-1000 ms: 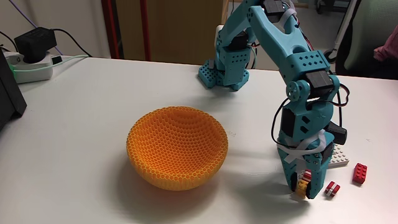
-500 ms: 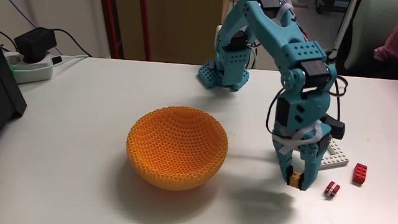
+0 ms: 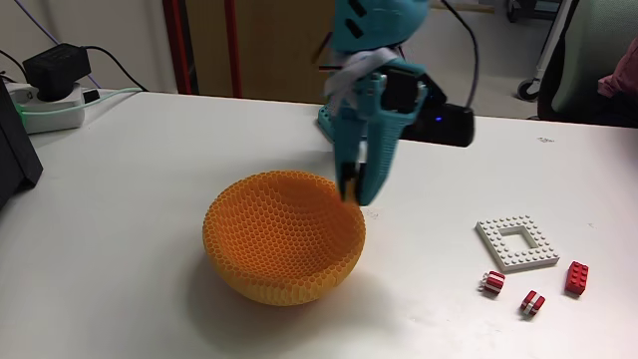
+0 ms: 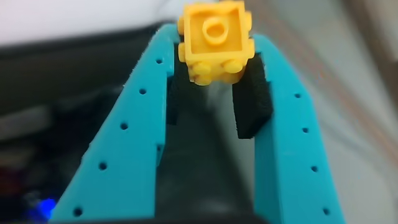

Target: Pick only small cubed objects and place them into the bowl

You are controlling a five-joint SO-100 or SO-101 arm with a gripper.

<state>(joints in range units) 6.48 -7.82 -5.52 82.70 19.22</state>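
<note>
In the wrist view a yellow-orange studded cube (image 4: 214,40) sits pinched between the black pads at the tips of my teal gripper (image 4: 214,45). The fixed view shows the gripper (image 3: 352,191) pointing down just above the right rim of the big orange honeycomb bowl (image 3: 279,239); the cube is hard to make out there. Two red-and-white striped cubes (image 3: 493,283) (image 3: 532,302) lie on the table at the lower right, far from the gripper.
A white square frame plate (image 3: 516,244) and a longer red brick (image 3: 576,277) lie beside the striped cubes. The arm's base (image 3: 357,118) stands behind the bowl. A power strip with cables (image 3: 50,98) and a dark box (image 3: 15,150) sit at the left. A person's sleeve (image 3: 620,72) shows at the right edge.
The gripper lifted off the table at the lower right with the yellow cube and swung left and up to the bowl's right rim. One striped cube is now uncovered.
</note>
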